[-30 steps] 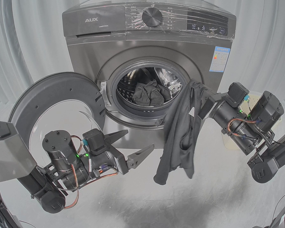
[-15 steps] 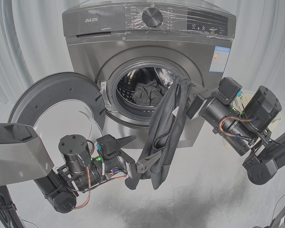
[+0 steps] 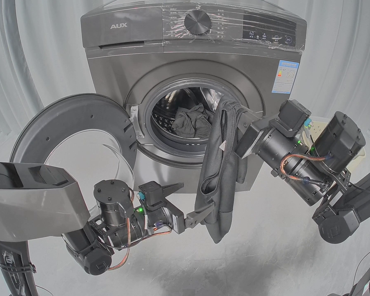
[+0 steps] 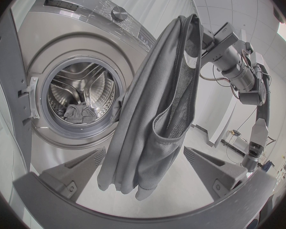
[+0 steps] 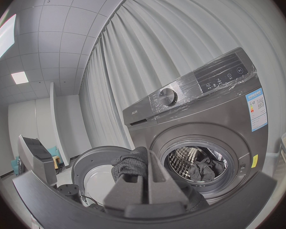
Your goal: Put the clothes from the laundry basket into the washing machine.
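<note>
Dark grey soft shirt (image 3: 220, 165) hangs just before the open grey metal washing machine (image 3: 193, 62).
Right gripper (image 3: 239, 114) pinches its top; left gripper (image 3: 196, 197) is wide around its bottom. Best to scoop the bottom in first.

Garment (image 3: 218, 173) clamped in the right gripper (image 5: 148, 172) was matt dark knit cloth, mesh-like inside. Beyond it, washing machine (image 3: 111, 75) casing looked satin grey, possibly painted metal. Drum (image 4: 95, 83) was glossy perforated steel; control panel (image 3: 267, 25) was under shiny plastic film.
</note>
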### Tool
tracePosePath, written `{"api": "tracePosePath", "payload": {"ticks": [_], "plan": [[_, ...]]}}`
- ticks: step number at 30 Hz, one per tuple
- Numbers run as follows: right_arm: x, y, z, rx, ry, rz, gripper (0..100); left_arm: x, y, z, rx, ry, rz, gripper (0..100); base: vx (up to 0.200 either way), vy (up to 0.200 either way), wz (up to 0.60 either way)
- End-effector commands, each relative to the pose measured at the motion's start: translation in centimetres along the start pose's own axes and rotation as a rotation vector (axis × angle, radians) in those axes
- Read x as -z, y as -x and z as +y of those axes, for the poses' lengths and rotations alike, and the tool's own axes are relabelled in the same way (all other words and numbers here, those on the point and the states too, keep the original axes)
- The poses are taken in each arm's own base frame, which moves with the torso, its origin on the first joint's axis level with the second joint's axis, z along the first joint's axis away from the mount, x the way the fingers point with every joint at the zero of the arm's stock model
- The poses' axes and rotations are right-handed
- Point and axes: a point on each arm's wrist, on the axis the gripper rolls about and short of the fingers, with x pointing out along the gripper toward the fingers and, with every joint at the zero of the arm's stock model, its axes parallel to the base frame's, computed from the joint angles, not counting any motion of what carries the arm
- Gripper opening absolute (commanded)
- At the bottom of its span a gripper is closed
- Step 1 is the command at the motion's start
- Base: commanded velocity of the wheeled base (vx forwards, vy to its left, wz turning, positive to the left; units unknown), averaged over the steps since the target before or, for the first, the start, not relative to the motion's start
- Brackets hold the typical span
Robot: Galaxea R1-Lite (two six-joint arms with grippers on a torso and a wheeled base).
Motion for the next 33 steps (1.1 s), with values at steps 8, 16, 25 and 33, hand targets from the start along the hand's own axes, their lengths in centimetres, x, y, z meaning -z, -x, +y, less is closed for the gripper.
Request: {"api": "tracePosePath", "payload": {"ticks": [8,16,25,33], "plan": [[0.1,0.0,0.4,-0.011,-0.004,0.002,0,1.9,-2.2,1.1,-0.003,0.003,0.013,100,0.000,0.000,0.00],[0.4,0.2,0.8,-0.025,-0.010,0.015,0,3.7,-4.7,3.2,-0.037,-0.010,-0.003,100,0.000,0.000,0.00],[0.5,0.3,0.9,-0.027,-0.011,0.020,0,3.8,-5.8,4.1,-0.041,-0.018,-0.033,100,0.000,0.000,0.00],[0.4,0.3,0.8,-0.024,-0.010,0.017,0,4.0,-6.6,5.5,-0.068,-0.048,-0.056,0,0.000,0.000,0.00]]}}
